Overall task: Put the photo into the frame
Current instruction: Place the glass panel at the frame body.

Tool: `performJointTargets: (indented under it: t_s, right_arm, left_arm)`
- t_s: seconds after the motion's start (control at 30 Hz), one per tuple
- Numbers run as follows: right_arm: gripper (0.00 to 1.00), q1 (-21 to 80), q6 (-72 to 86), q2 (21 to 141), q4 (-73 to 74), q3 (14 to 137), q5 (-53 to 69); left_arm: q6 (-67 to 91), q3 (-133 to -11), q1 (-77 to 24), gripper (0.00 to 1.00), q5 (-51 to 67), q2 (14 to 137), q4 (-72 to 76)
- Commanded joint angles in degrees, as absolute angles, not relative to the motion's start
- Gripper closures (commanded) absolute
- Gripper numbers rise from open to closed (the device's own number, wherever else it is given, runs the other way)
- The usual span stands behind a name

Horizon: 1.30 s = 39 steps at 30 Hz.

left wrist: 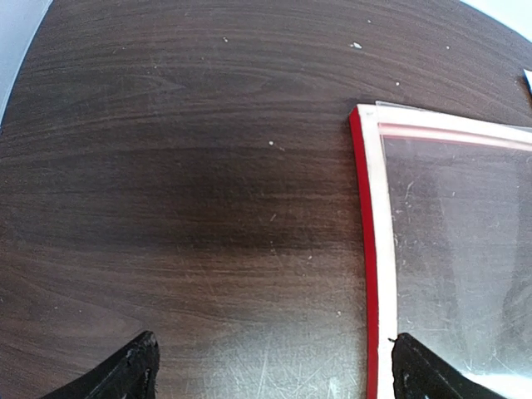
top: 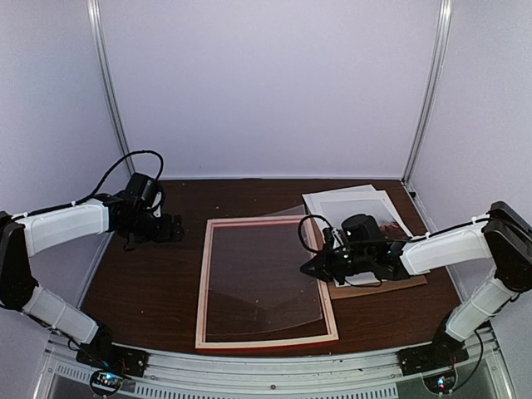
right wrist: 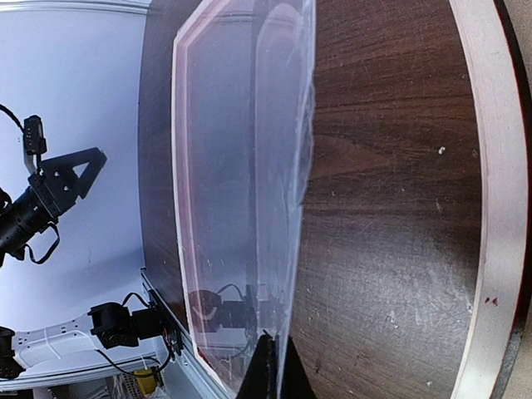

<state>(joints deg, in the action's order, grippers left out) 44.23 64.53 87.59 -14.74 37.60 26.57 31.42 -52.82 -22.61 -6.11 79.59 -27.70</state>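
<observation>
Open to you: bare table left of the frame, under the wide-spread left gripper. In your way: sheet tilted up over the frame, pinched by the right gripper; stack at right rear; walls.

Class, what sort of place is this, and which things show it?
Probably a robot test booth: plain white walls enclose a wooden table, with a left arm and a right arm fixed to a metal rail.

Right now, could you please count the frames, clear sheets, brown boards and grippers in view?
Pale wooden red-edged rectangular picture frame: 1
Clear plastic sheet: 1
Flat brown board: 1
Black two-finger grippers: 2 (left gripper, right gripper)
Total: 5
</observation>
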Motion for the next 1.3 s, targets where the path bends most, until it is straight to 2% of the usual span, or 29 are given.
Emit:
performJointTargets:
  t_s: [0.0, 1.27]
  right_arm:
    - [1.0, 44.9, 62.7, 88.4, -14.9, 39.7, 26.7]
    - [1.0, 45.4, 60.0, 84.8, -9.3, 38.7, 25.6]
  left_arm:
    - [31.6, -52.4, -23.0, 0.02, -5.2, 79.3, -25.4]
    - [30.9, -51.8, -23.4, 0.02, -4.8, 78.7, -24.9]
